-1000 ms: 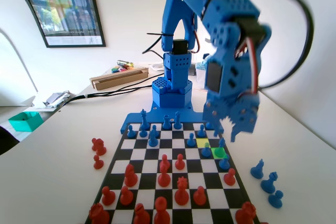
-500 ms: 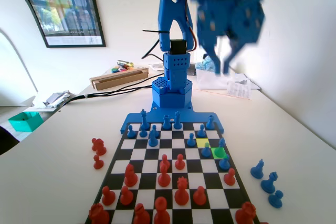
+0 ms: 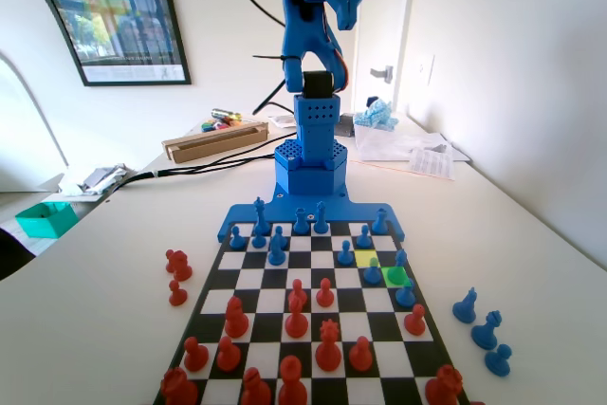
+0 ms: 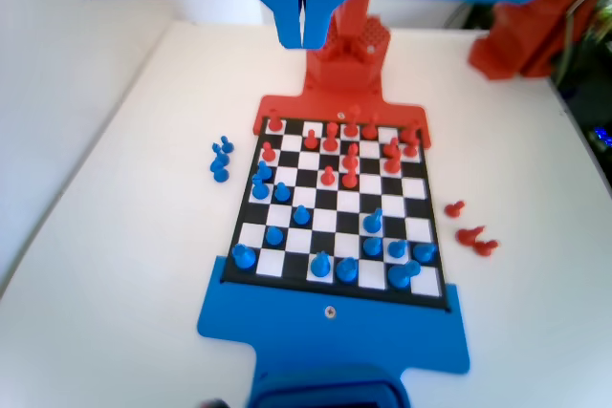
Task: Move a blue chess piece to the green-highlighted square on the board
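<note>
One blue chess piece [image 3: 397,260] on the green-highlighted square [image 3: 397,275]; gripper [image 4: 302,35] closed, empty.

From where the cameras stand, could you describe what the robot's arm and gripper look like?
The arm is bright blue printed plastic on a perforated hexagonal base, with a black servo block near its lower joint and black cables looping behind. In the wrist view the gripper has two flat blue jaws tapering downward.
</note>
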Controlling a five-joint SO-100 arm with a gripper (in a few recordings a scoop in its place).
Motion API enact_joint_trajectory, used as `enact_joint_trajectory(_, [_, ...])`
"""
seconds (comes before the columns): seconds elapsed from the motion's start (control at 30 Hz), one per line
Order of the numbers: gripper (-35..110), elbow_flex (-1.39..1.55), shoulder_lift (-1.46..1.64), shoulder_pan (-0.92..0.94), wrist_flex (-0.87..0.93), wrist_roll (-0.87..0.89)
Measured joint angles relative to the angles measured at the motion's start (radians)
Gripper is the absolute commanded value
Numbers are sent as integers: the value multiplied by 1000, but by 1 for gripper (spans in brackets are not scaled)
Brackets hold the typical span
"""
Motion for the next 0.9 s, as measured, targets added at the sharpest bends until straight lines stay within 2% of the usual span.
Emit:
enact_joint_trajectory(0.37, [1, 193, 261, 38, -2, -114])
enact_joint_trajectory(0.9, [1, 469, 474, 118, -196, -167])
